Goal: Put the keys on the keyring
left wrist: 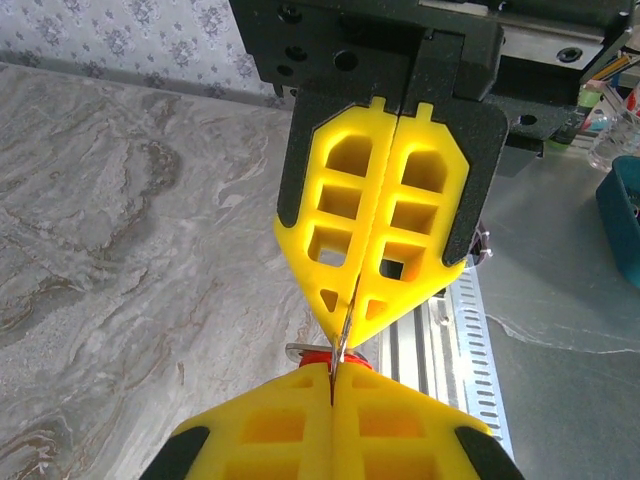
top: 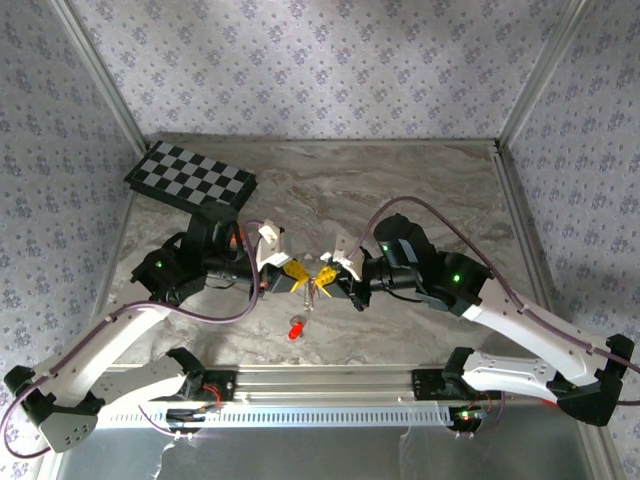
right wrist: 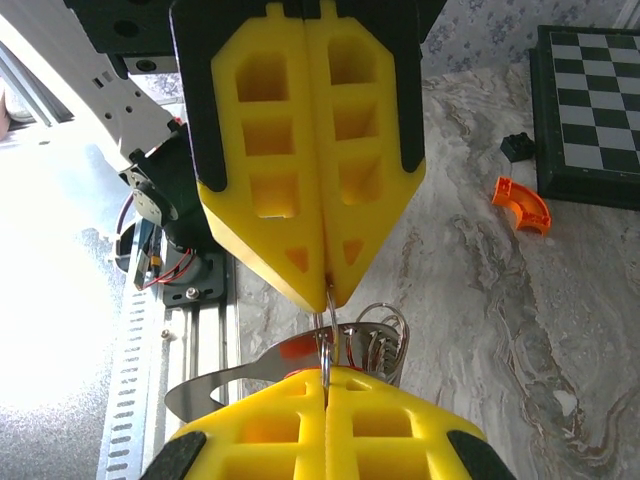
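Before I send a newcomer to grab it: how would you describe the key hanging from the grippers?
Above the marbled table, find where the left gripper and right gripper meet tip to tip. Just nearer the metal rail hangs the key, on a ring held by both. Its red head marks it out from the yellow grippers.

Top cam sits high behind the arm bases [top: 195,385], angled down over the whole surface [top: 420,190]. Left wrist cam rides right behind the left gripper [left wrist: 330,375], super close, facing the right gripper [left wrist: 346,330] head-on. Right wrist cam mirrors it. All three overlap on that mid-surface spot where the two grippers meet.
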{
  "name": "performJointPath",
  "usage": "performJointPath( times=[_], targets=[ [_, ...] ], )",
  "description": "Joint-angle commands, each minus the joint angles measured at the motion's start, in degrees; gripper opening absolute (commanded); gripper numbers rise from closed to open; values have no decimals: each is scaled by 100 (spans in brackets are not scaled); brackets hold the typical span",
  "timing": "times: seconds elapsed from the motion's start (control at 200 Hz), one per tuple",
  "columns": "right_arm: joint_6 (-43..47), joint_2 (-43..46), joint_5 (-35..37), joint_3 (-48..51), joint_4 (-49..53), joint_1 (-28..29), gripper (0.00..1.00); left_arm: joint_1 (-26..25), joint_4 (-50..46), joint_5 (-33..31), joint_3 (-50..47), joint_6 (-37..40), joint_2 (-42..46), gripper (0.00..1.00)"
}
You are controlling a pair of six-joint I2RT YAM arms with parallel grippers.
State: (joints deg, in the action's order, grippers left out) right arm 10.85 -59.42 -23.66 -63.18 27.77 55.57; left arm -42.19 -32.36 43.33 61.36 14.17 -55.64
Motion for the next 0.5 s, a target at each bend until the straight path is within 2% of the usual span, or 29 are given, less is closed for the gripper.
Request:
performJointPath(
  times=[0.0, 0.495],
  targets=[
    [152, -30, 53, -226, 11, 118, 0, -57, 81, 54, 244, 100, -15, 0],
    [466, 51, 819, -173, 89, 353, 0, -56, 810, 32, -37, -655, 101, 0]
  ],
)
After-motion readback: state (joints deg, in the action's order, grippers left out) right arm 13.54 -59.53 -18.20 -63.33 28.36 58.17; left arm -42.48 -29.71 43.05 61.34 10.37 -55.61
